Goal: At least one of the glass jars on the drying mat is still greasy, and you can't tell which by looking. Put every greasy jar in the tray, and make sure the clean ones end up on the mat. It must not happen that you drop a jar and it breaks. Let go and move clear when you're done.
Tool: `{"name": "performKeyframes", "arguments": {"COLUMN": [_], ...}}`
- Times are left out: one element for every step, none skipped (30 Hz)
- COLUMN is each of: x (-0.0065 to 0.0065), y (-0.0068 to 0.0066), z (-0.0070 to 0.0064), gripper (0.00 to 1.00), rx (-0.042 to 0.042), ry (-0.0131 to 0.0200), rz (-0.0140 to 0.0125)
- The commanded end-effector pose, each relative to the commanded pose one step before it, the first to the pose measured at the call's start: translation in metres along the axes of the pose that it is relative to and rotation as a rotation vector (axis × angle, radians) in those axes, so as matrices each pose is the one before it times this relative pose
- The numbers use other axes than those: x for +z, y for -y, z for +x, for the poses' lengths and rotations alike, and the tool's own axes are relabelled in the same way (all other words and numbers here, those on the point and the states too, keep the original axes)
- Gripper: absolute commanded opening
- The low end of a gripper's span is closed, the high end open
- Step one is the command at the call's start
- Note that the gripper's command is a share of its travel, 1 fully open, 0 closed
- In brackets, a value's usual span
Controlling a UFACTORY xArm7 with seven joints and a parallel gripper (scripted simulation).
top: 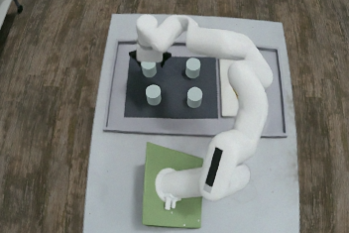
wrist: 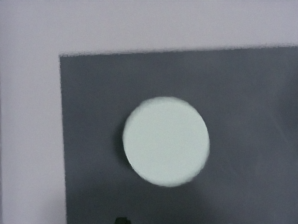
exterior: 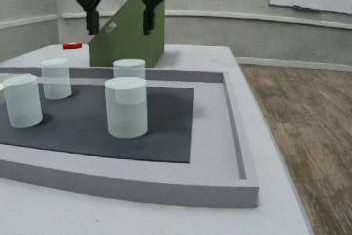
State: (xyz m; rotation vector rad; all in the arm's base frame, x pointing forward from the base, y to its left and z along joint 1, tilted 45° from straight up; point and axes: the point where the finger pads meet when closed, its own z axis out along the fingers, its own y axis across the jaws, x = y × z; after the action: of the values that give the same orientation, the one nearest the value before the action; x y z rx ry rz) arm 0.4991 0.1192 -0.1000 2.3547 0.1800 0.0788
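From above, your gripper hangs over the far-left jar, one of four upright on the dark mat. From the side, its fingers stand wide apart, empty, well above that jar. The wrist camera shows the jar straight below, near the mat's corner.

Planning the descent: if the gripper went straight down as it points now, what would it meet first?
Probably the jar beneath the open, empty gripper. That jar sits slightly off-centre in the wrist view, so a finger may meet its rim first.
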Motion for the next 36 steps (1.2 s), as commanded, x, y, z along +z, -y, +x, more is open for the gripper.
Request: {"name": "performKeyframes", "arguments": {"x": [-0.00314,0.00000,0.00000,0.00000,0.00000,0.00611,0.00611,0.00611,0.00611,0.00000,0.00000,0.00611,0.00611,0.00611,0.00611,0.00611,0.00000,0.00000,0.00000,0.00000,0.00000,0.00000,0.00000,0.00000,0.00000,0.00000,0.00000,0.00000,0.00000,0.00000,0.00200,0.00200,0.00200,0.00200,0.00200,0.00200], "y": [0.01554,0.00312,0.00000,0.00000,0.00000,0.00000,0.00000,0.00000,0.00000,0.00000,0.00000,0.00000,0.00000,0.00000,0.00000,0.00000,0.00000,0.00000,0.00000,0.00000,0.00000,0.00000,0.00000,0.00000,0.00000,0.00000,0.00000,0.00000,0.00000,0.00000,0.00000,0.00000,0.00000,0.00000,0.00000,0.00000], "z": [0.03448,0.00750,0.00000,0.00000,0.00000,0.00000,0.00000,0.00000,0.00000,0.00000,0.00000,0.00000,0.00000,0.00000,0.00000,0.00000,0.00000,0.00000,0.00000,0.00000,0.00000,0.00000,0.00000,0.00000,0.00000,0.00000,0.00000,0.00000,0.00000,0.00000,0.00000,0.00000,0.00000,0.00000,0.00000,0.00000], "gripper": [1.00,1.00,1.00,1.00,1.00,1.00,1.00,1.00,1.00,1.00,1.00,1.00,1.00,1.00,1.00,1.00,1.00,1.00,1.00,1.00,1.00,1.00,1.00,1.00,1.00,1.00,1.00,1.00,1.00,1.00,1.00,1.00,1.00,1.00,1.00,1.00], "rx": [-0.00073,0.00000,0.00000,0.00000,0.00000,0.00000,0.00000,0.00000,0.00000,0.00000,0.00000,0.00000,0.00000,0.00000,0.00000,0.00000,0.00000,0.00000,0.00000,0.00000,0.00000,0.00000,0.00000,0.00000,0.00000,0.00000,0.00000,0.00000,0.00000,0.00000,0.00000,0.00000,0.00000,0.00000,0.00000,0.00000], "ry": [-0.00085,0.00000,0.00000,0.00000,0.00000,0.00000,0.00000,0.00000,0.00000,0.00000,0.00000,0.00000,0.00000,0.00000,0.00000,0.00000,0.00000,0.00000,0.00000,0.00000,0.00000,0.00000,0.00000,0.00000,0.00000,0.00000,0.00000,0.00000,0.00000,0.00000,0.00000,0.00000,0.00000,0.00000,0.00000,0.00000], "rz": [0.00105,0.00000,0.00000,0.00000,0.00000,0.00000,0.00000,0.00000,0.00000,0.00000,0.00000,0.00000,0.00000,0.00000,0.00000,0.00000,0.00000,0.00000,0.00000,0.00000,0.00000,0.00000,0.00000,0.00000,0.00000,0.00000,0.00000,0.00000,0.00000,0.00000,0.00000,0.00000,0.00000,0.00000,0.00000,0.00000]}}
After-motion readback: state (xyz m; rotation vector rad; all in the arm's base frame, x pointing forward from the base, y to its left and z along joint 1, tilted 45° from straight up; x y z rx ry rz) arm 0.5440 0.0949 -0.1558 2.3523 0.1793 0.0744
